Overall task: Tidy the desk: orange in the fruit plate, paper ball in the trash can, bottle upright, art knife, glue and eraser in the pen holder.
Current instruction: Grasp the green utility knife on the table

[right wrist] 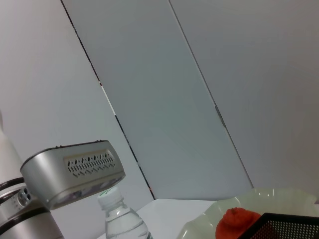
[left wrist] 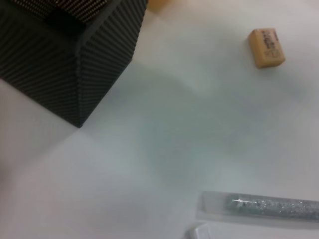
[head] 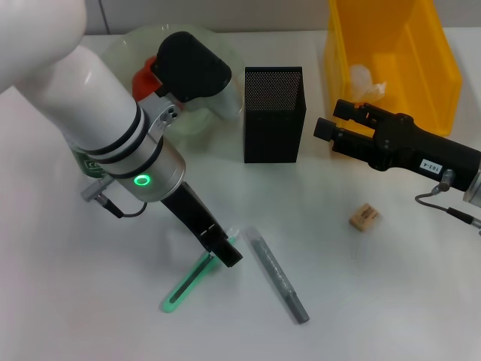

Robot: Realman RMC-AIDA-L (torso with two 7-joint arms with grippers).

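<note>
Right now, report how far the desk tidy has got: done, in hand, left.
Done: the orange sits in the fruit plate, the paper ball lies in the yellow trash can, and the bottle stands upright. In hand: the left gripper is down at the green art knife. Left: the knife, the glue and the eraser are all outside the pen holder. The right gripper hovers near the trash can.
</note>
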